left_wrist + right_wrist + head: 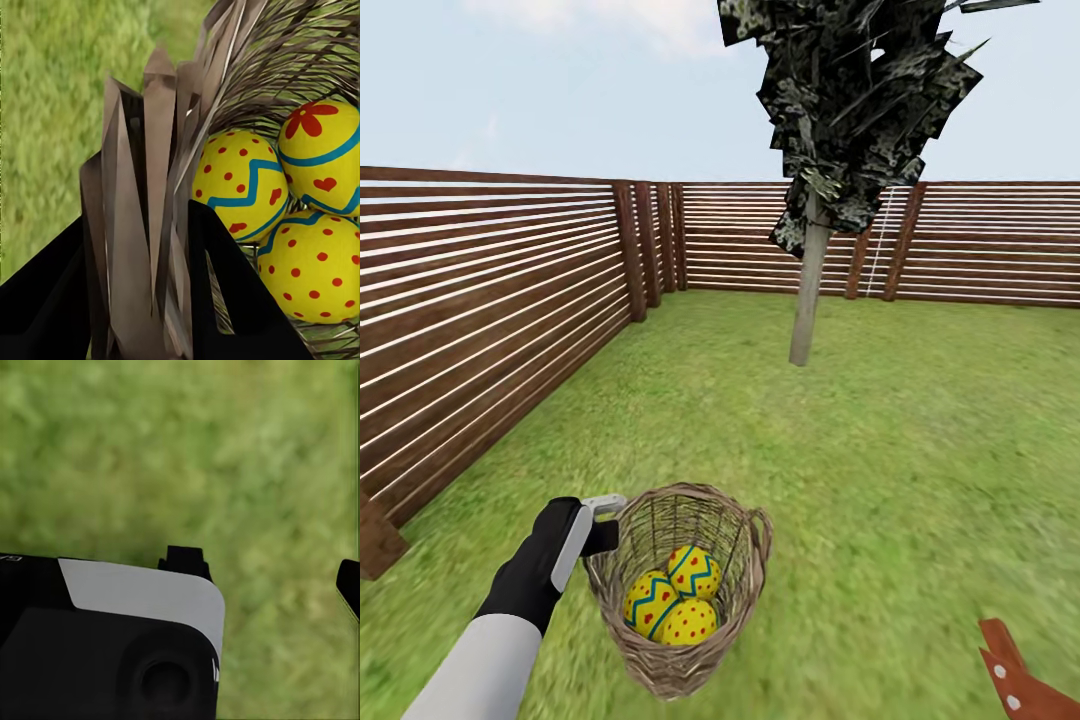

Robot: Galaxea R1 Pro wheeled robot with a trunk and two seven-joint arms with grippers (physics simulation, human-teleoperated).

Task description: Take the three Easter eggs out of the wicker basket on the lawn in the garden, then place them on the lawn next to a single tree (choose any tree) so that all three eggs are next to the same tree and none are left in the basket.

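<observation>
- The left end effector (154, 300) gripped the wicker basket (735, 520) rim.
- The basket stood tilted, mouth up.
- Three Easter eggs (672, 597) lay inside, seemingly long axes upward.
- The right end effector (274, 577) was spread open over the lawn (225, 450).

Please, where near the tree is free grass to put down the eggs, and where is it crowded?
Free lawn lies all around the foot of the tree, between it, the fence and the wicker basket. It is crowded in the basket: three Easter eggs lie packed together, and the left gripper clamps its rim.
</observation>
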